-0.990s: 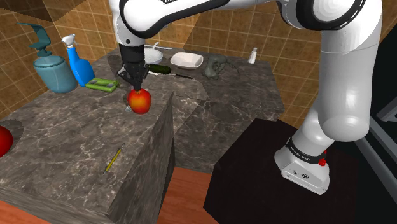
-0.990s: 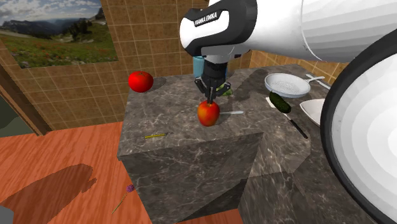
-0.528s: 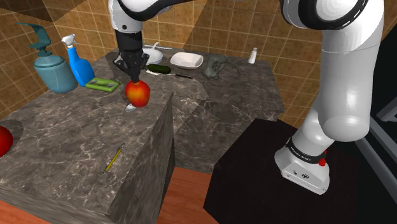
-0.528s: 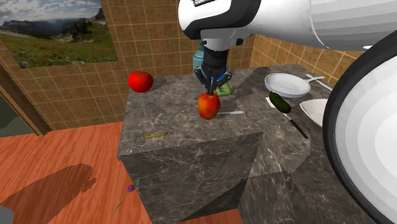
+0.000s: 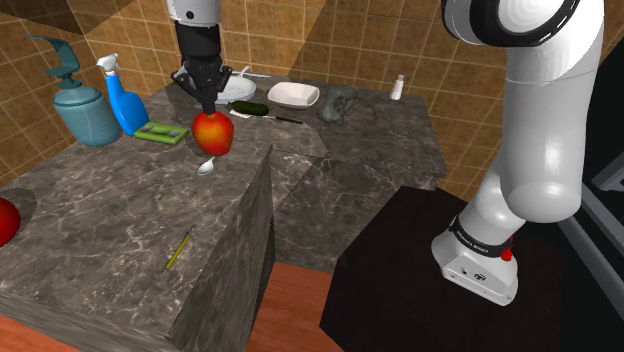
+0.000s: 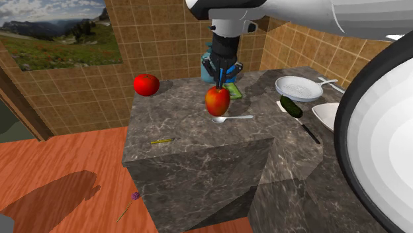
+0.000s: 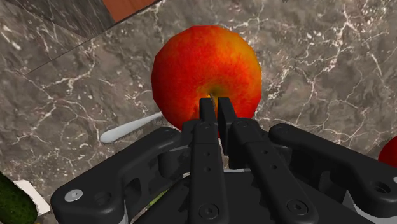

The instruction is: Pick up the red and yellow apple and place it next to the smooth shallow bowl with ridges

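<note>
Marble counter (image 5: 110, 215) | apple (image 5: 213, 133) higher than before, clear of surface | gripper (image 5: 208, 108) pinching apple's top | spoon (image 5: 206, 166) now uncovered

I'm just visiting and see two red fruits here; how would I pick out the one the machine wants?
On the dark marble counter, look right under the black gripper, above a white spoon. The apple clasped there blends red into yellow-orange, unlike the plain red fruit at the counter's corner.

We see tan tiled walls (image 5: 300, 40), a landscape picture (image 6: 59, 30) on one, a dark marbled counter (image 6: 192, 152) and a reddish wooden floor (image 6: 66, 165) below it
</note>
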Robot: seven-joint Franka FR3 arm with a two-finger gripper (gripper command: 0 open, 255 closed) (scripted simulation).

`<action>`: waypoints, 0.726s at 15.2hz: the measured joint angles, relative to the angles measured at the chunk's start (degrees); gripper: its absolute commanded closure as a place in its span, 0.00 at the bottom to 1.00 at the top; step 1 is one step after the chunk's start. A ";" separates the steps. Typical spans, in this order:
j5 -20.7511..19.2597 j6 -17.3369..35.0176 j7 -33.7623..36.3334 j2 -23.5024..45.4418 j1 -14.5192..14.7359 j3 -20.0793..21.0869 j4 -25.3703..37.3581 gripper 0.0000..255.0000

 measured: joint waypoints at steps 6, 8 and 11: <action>-0.29 -5.36 0.10 1.02 0.67 0.02 6.40 1.00; -0.44 -7.10 0.25 1.47 1.02 0.05 8.58 1.00; -0.77 -10.01 0.44 2.48 1.64 0.04 12.50 1.00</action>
